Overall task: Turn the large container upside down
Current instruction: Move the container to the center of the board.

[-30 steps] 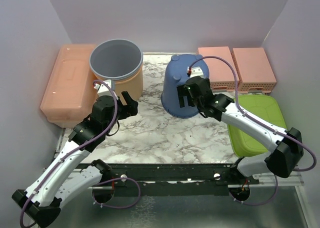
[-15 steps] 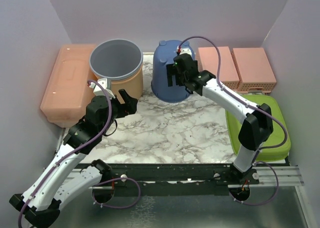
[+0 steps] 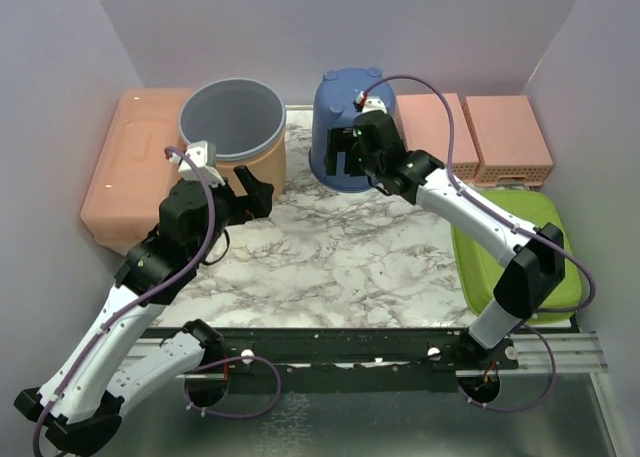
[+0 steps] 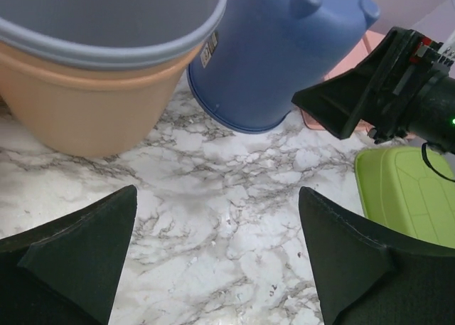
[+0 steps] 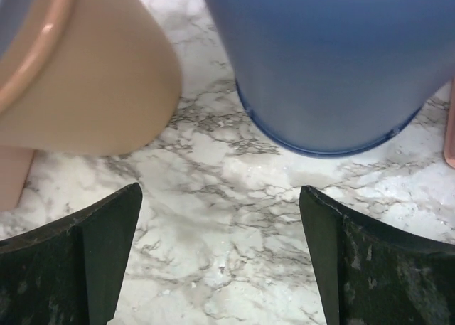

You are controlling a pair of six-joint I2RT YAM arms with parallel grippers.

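The blue container (image 3: 335, 95) stands mouth down at the back middle of the marble table (image 3: 320, 262). Its rim rests on the surface and its base, with small moulded feet, points up. The right fingers (image 5: 92, 268) are spread wide just in front of its near wall, with nothing between them. Just to its left is a tan bucket (image 3: 262, 167) with a grey bucket (image 3: 232, 122) nested inside. The left fingers (image 4: 78, 268) are also spread wide and empty, high over the table beside the tan bucket. A peach lidded bin (image 3: 135, 167) fills the far left. To the right of the blue container lie two pink perforated blocks (image 3: 440, 127) side by side. Nearer than them is a lime green tray (image 3: 520, 227), partly under the right arm.
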